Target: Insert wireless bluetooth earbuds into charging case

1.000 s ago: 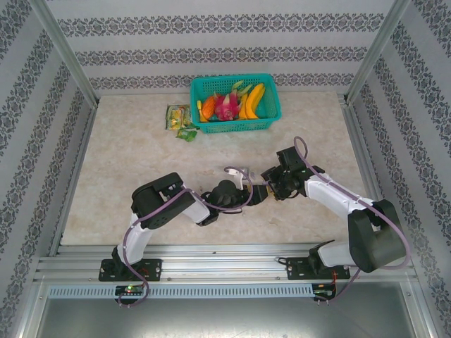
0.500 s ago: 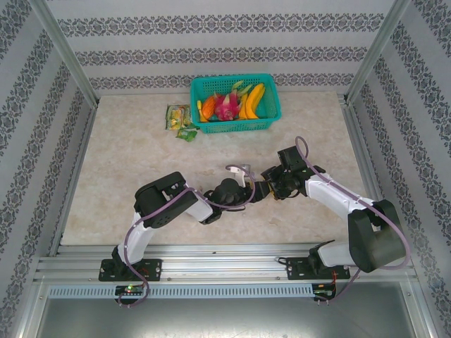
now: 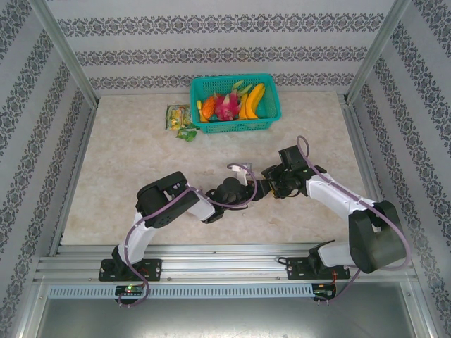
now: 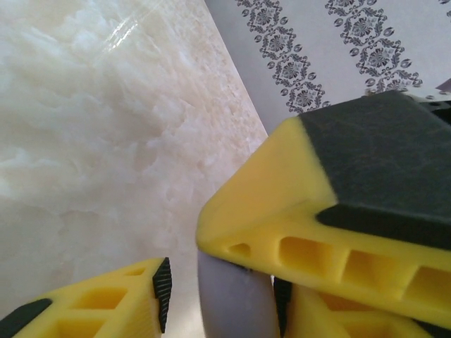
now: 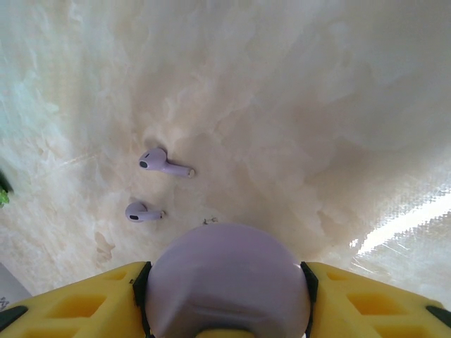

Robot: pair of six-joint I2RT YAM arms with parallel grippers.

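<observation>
Tabletop [image 5: 317, 105]: pale marbled stone look, polished, with a glare streak toward 4 o'clock in the right wrist view.
Earbuds [image 5: 164, 163], at 9 o'clock in that view: lilac plastic, glossy.
Case [image 5: 227, 278]: lilac plastic, smooth, satin-matt.
Right gripper's fingers [image 5: 70, 306]: yellow plastic, matt, hollow-ribbed.
Pads [image 4: 380, 155]: black, finely grained, rubbery-looking.
Basket [image 3: 236, 125], at 12 o'clock on the table: teal plastic mesh.
Frame rails [image 3: 211, 267]: bare grey metal.
Walls [image 3: 211, 28]: matt, printed pattern.

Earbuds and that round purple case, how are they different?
The earbuds are tiny with little stems; the case is much bigger and round. The earbuds lie loose on the table; the case is pinched in the right gripper. Both are pale purple.
</observation>
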